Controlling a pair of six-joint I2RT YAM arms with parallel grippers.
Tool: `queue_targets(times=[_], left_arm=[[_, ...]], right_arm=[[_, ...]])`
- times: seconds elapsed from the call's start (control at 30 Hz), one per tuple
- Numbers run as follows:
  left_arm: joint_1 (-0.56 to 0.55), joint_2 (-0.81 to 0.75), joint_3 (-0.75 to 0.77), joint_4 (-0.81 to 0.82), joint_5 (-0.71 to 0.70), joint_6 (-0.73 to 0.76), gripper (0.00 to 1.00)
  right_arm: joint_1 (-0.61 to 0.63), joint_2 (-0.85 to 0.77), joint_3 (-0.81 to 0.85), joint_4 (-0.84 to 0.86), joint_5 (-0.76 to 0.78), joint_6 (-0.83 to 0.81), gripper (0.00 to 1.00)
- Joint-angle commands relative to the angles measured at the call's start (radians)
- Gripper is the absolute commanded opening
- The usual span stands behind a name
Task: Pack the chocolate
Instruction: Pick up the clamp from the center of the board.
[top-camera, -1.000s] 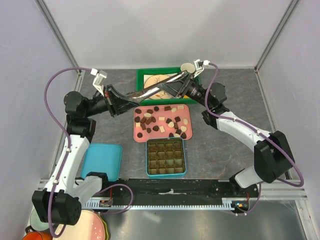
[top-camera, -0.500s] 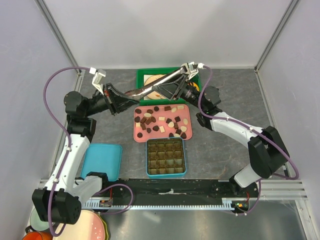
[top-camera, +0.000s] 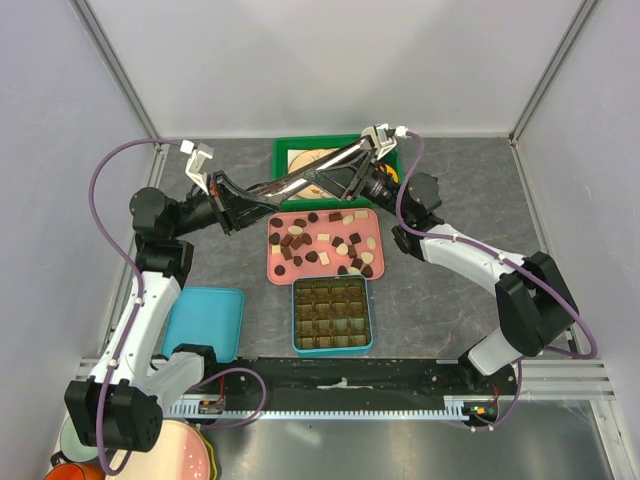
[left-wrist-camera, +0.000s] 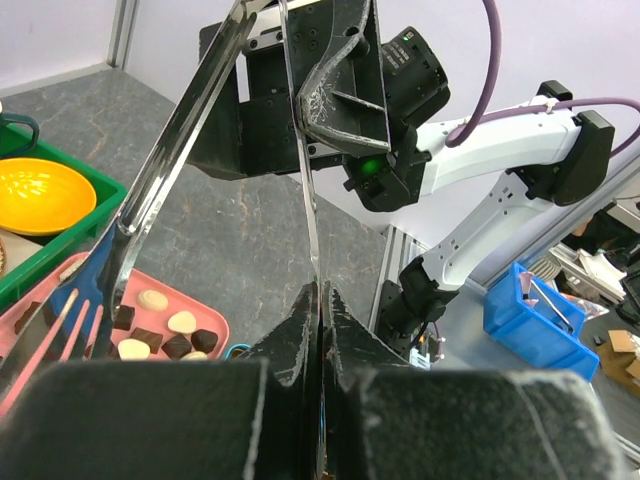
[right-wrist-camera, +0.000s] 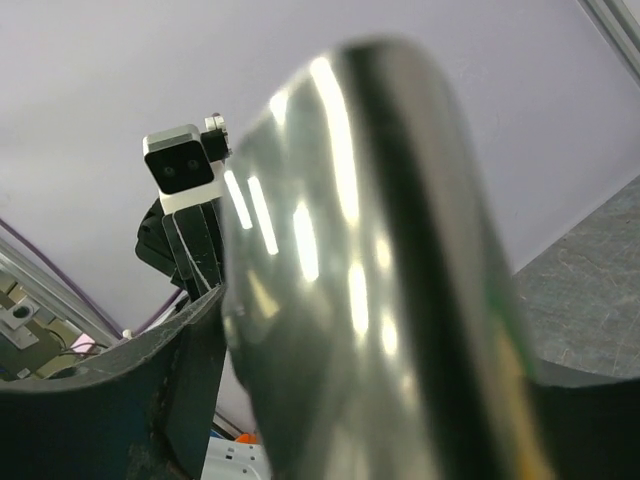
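We've got the tongs (left-wrist-camera: 175, 130) hung between both arms, up off the table. L gripper (left-wrist-camera: 320, 300) is clenched on one leg near its tip. The other leg splays free, w/ nothing pinched btw the tips. R gripper (left-wrist-camera: 283, 110) brackets the legs further up, twd the hinge end; we can't tell if it's biting or just around them.

All the chocolate (top-camera: 295, 240) lies loose on the pink tray (top-camera: 315, 275) below the tongs' tip end. The teal tin (top-camera: 295, 320), pockets empty, sits just beyond the tray on the side away from the tongs.

We read this as a handover: R should seat square across both flat legs before L lets go. The steel's polished, thin & springy, so prob. slippery; the tips are flat & slotted. The pieces are small & smooth: round, square, oval.
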Motion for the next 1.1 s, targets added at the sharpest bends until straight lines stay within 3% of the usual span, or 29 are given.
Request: queue_targets(times=[0.0, 0.4, 0.7, 1.0, 1.03, 1.07], left_arm=[[-0.008, -0.023, -0.006, 0.04, 0.015, -0.006, 0.02], [-0.008, -0.037, -0.041, 0.013, 0.04, 0.008, 0.02], [-0.008, -0.031, -0.038, 0.048, 0.051, -0.038, 0.02], [-0.008, -0.031, -0.059, 0.068, 0.07, -0.059, 0.04], [-0.008, -0.029, -0.062, 0.065, 0.078, -0.061, 0.06], [-0.008, -0.028, -0.055, 0.054, 0.083, -0.053, 0.16]], right_arm=[[0.004, -0.002, 0.034, 0.079, -0.019, -0.002, 0.71], [0.02, -0.015, 0.025, 0.139, -0.003, -0.038, 0.58], [0.081, -0.13, 0.039, -0.125, 0.053, -0.304, 0.46], [0.089, -0.172, 0.008, -0.192, 0.029, -0.364, 0.17], [0.089, -0.178, 0.004, -0.204, 0.03, -0.368, 0.15], [0.087, -0.189, 0.002, -0.217, 0.03, -0.39, 0.11]])
